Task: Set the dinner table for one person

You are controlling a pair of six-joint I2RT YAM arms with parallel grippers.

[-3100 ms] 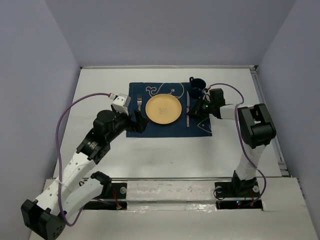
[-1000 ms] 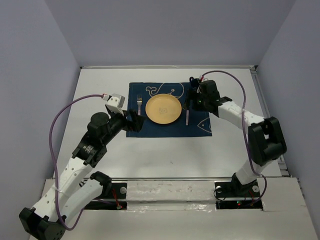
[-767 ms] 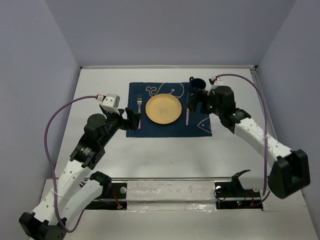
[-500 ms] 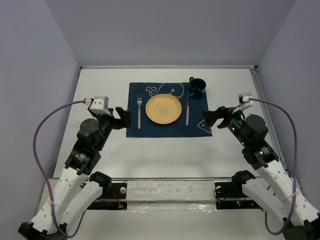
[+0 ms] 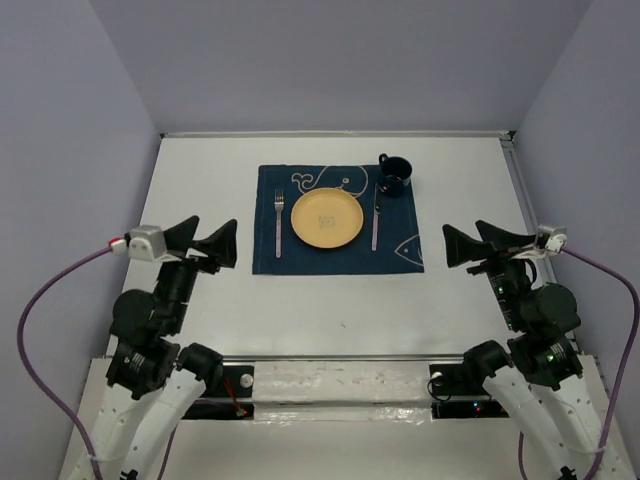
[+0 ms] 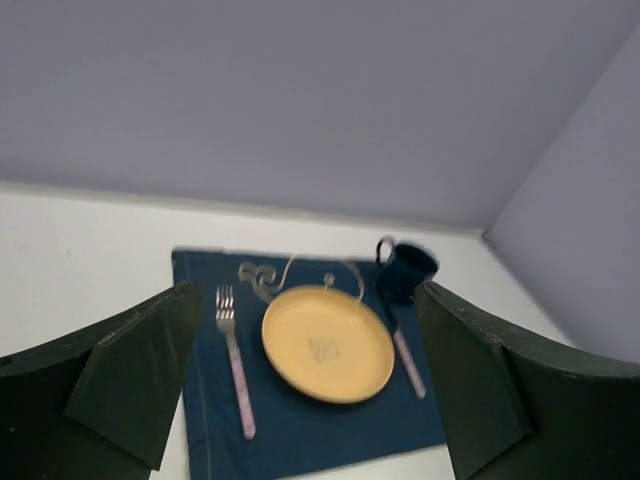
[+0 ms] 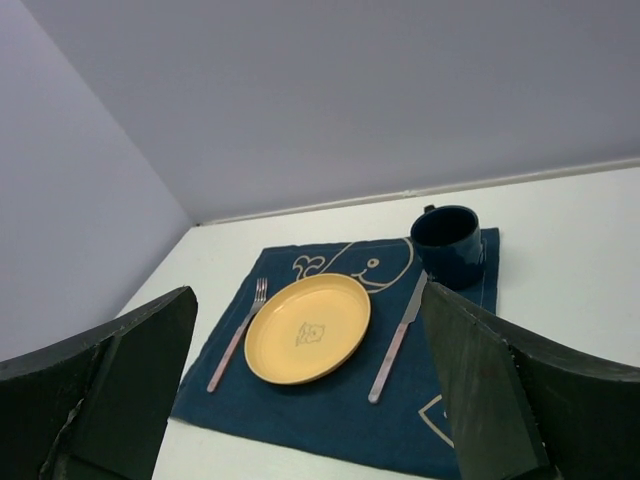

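On the white dinner table lies a navy whale placemat. On it a yellow plate sits in the middle, a fork to its left, a knife to its right and a dark blue mug at the far right corner. My left gripper hangs open and empty off the mat's left edge. My right gripper hangs open and empty off its right edge. Both wrist views look down on the plate between wide dark fingers.
Pale lavender walls close in the table on the left, back and right. A raised rail runs along the right side. The arm bases and a metal strip sit at the near edge. Purple cables loop beside both arms.
Both arms have pulled back from the placemat toward the near edge and risen. The right gripper has left the knife and mug area with nothing in it, its jaws wider.
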